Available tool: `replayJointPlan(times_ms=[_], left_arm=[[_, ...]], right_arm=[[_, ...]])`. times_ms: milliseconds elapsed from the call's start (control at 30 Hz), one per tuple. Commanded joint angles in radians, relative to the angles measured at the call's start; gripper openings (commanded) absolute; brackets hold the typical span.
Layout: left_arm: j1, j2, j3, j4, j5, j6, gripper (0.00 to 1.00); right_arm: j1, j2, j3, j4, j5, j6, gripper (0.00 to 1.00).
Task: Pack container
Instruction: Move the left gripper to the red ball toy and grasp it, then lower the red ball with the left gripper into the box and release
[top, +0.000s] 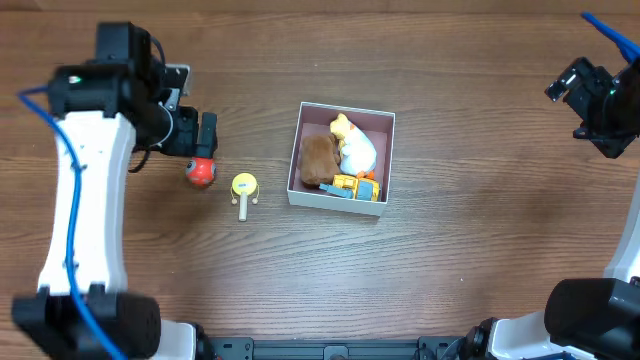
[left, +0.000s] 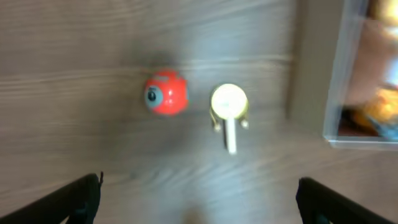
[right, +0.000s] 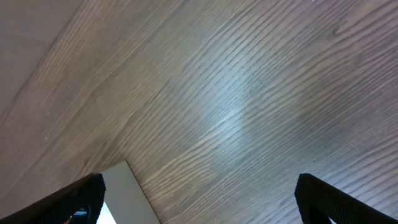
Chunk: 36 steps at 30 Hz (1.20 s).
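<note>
Left gripper (top: 205, 148) hangs over the left half of the counter (top: 470, 270), its fingers (left: 78, 199) spread wide with nothing between them. In the left wrist view both dark fingertips sit at the bottom corners of the frame, with only bare wood in the gap. Ahead of the fingertips lies a red ball (top: 201, 172), a dark round mark on a grey patch facing up. From above it sits right at the gripper's tip, while the wrist view shows it clear of both fingers. Beside the ball, toward the middle of the counter and apart from it, lies a yellow disc (top: 244, 185) on a pale stem, the stem pointing at the near edge.

Near the middle of the counter stands the container (top: 332, 200), open side up and turned slightly against the counter's edges. The disc lies near its left wall without touching. Inside, a brown plush (top: 318, 160) fills the left side. A white plush (top: 357, 150) with a yellow part sits toward the far right corner of the box. A yellow toy (top: 355, 187) with blue bits lies along the near wall. The three are packed close together.

Right gripper (top: 600, 105) is by the right edge, toward the far right corner, well apart from the container. Its fingers (right: 74, 199) are spread too and hold nothing.
</note>
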Motion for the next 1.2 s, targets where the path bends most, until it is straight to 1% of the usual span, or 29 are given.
replayJointPlan(times_ms=[0, 100, 200, 333, 467, 600, 633, 733, 767, 833, 900, 1000, 1033, 1067, 1167], left_arm=[[0.043, 0.056, -0.164, 0.110, 0.029, -0.190, 1.00], [0.043, 0.120, -0.198, 0.162, 0.024, -0.198, 1.00], [0.032, 0.192, -0.198, 0.210, -0.029, -0.199, 1.00], [0.032, 0.272, -0.199, 0.259, -0.063, -0.198, 1.00], [0.032, 0.351, -0.199, 0.305, -0.105, -0.224, 1.00], [0.030, 0.406, -0.199, 0.346, -0.102, -0.223, 0.94], [0.030, 0.412, -0.199, 0.353, -0.102, -0.223, 0.88], [0.029, 0.420, -0.199, 0.359, -0.090, -0.223, 0.60], [0.028, 0.420, -0.199, 0.359, -0.088, -0.222, 0.47], [0.022, 0.420, -0.199, 0.355, -0.086, -0.219, 0.34], [0.013, 0.419, -0.198, 0.346, -0.086, -0.216, 0.26], [0.001, 0.419, -0.178, 0.309, -0.086, -0.212, 0.10], [-0.003, 0.419, -0.161, 0.285, -0.086, -0.206, 0.07], [-0.008, 0.418, -0.137, 0.254, -0.085, -0.195, 0.04], [-0.029, 0.418, -0.025, 0.138, -0.084, -0.172, 0.04]], right_arm=[[0.000, 0.003, -0.003, 0.005, -0.009, 0.004, 1.00], [0.000, 0.003, -0.003, 0.005, -0.009, 0.004, 1.00], [0.000, 0.003, -0.003, 0.005, -0.009, 0.004, 1.00], [0.000, 0.003, -0.003, 0.005, -0.009, 0.005, 1.00], [0.000, 0.003, -0.003, 0.005, -0.009, 0.004, 1.00], [0.000, 0.003, -0.003, 0.005, -0.009, 0.005, 1.00], [0.000, 0.003, -0.003, 0.005, -0.008, 0.004, 1.00], [0.000, 0.003, -0.003, 0.005, -0.009, 0.004, 1.00], [0.000, 0.003, -0.003, 0.005, -0.009, 0.004, 1.00], [0.000, 0.003, -0.003, 0.005, -0.009, 0.005, 1.00], [0.000, 0.003, -0.003, 0.005, -0.009, 0.005, 1.00], [0.000, 0.003, -0.003, 0.005, -0.009, 0.004, 1.00], [0.000, 0.003, -0.003, 0.005, -0.009, 0.005, 1.00], [0.000, 0.003, -0.003, 0.005, -0.009, 0.005, 1.00], [0.000, 0.003, -0.003, 0.005, -0.009, 0.004, 1.00]])
